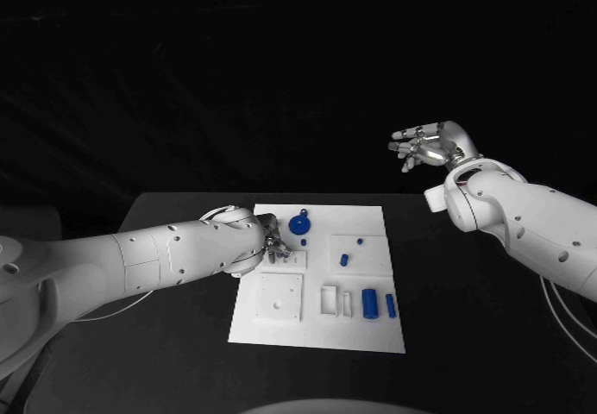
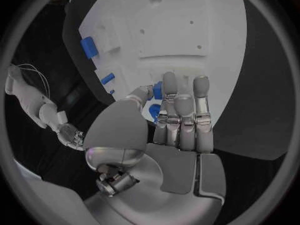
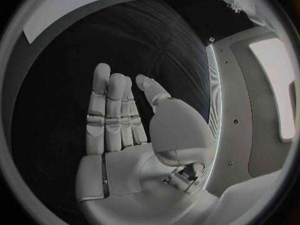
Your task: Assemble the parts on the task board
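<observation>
The white task board (image 1: 317, 332) lies in the middle of the black table. On it are a round blue part with a stem (image 1: 300, 225), three small blue parts (image 1: 345, 259) and two blue cylinders (image 1: 369, 303) near its right edge. My left hand (image 1: 267, 243) hovers over the board's upper left, just left of the round part. In the left wrist view its fingers (image 2: 181, 115) are bent above the board (image 2: 187, 30), and a blue part (image 2: 157, 90) shows in the gap beside the thumb. My right hand (image 1: 430, 147) is raised high beyond the board's far right, fingers (image 3: 112, 110) extended and holding nothing.
A square white recessed block (image 1: 280, 297) and white slots (image 1: 329, 300) sit on the board's near half. Black table (image 1: 473, 328) stretches to the right of the board and also to its left (image 1: 186, 345). The right forearm (image 1: 535, 224) crosses above the table's right side.
</observation>
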Controlling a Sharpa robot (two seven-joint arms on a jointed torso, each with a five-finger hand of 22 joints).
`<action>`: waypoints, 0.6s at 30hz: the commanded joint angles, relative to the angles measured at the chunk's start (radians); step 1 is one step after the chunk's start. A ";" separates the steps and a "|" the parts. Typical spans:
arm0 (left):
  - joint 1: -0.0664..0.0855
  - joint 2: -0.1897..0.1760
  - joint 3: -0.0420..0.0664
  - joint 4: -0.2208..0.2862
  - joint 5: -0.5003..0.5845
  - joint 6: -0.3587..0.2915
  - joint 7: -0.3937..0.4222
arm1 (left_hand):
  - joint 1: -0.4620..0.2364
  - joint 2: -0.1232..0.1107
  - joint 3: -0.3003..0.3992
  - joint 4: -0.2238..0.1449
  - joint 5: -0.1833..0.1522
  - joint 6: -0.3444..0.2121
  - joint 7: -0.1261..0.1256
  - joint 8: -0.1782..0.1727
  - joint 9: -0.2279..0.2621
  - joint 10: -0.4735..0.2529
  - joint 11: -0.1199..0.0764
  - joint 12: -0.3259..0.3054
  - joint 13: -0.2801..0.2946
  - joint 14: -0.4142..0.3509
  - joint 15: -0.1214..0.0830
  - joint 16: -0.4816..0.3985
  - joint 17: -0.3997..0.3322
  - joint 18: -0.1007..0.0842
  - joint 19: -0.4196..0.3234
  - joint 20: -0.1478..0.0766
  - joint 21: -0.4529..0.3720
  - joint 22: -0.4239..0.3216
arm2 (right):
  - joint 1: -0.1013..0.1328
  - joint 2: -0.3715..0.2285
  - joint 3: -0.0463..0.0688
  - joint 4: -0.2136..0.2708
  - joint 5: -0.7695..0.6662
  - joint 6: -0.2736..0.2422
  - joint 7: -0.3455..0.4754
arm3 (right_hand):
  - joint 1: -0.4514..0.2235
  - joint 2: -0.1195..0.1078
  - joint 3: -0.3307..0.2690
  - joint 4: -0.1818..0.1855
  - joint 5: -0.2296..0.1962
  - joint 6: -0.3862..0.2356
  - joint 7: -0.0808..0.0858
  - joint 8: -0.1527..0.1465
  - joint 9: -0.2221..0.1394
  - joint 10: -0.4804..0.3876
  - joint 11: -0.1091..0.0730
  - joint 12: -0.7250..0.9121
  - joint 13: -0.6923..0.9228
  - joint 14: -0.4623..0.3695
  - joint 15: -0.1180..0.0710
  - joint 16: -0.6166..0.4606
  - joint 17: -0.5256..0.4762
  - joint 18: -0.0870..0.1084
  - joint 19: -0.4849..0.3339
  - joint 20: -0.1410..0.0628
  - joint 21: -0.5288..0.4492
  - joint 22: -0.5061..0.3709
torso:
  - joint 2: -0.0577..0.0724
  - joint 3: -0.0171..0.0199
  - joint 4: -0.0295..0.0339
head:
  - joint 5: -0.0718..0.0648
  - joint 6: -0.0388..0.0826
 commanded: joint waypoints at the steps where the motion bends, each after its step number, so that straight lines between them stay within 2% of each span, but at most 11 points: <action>1: -0.002 0.004 0.001 0.002 -0.044 0.053 0.024 | 0.011 0.009 0.100 -0.105 -0.005 0.021 -0.022 0.005 0.000 0.024 -0.025 0.002 0.001 0.011 -0.016 -0.004 -0.001 0.005 -0.001 0.002 0.004 0.019 | 0.000 0.002 0.001 -0.002 0.003 0.010 0.012 | -0.002 -0.002 -0.002 0.006 0.000 0.004 0.002 -0.003 -0.001 -0.002 0.003 -0.002 -0.003 0.008 -0.001 -0.004 0.001 -0.008 0.034 -0.001 0.008 -0.003 | 0.000 -0.0001 -0.0001 | -0.001 -0.002; 9: -0.006 0.005 0.001 -0.002 -0.062 0.072 0.031 | 0.015 0.009 0.099 -0.102 -0.007 0.020 -0.021 0.005 -0.003 0.023 -0.025 0.002 0.002 0.011 -0.016 -0.005 -0.001 0.005 -0.001 0.002 0.004 0.019 | 0.000 0.004 0.001 -0.006 0.003 0.014 0.011 | -0.002 -0.001 -0.003 0.006 0.000 0.003 0.002 -0.004 -0.001 -0.001 0.003 -0.004 -0.008 0.009 -0.001 -0.004 0.003 -0.008 0.034 -0.001 0.013 -0.007 | 0.001 0.0000 -0.0001 | -0.004 -0.003; 18: -0.011 0.008 0.001 -0.006 -0.066 0.065 0.039 | 0.016 0.010 0.098 -0.099 -0.009 0.019 -0.021 0.006 -0.004 0.022 -0.025 0.002 0.002 0.011 -0.016 -0.006 -0.002 0.005 -0.001 0.002 0.004 0.019 | 0.000 0.007 0.001 -0.010 0.003 0.016 0.011 | -0.002 -0.001 -0.003 0.005 0.000 0.003 0.002 -0.003 -0.001 -0.001 0.003 -0.005 -0.012 0.011 -0.001 -0.004 0.005 -0.008 0.034 -0.001 0.018 -0.012 | 0.001 -0.0004 -0.0002 | -0.006 -0.006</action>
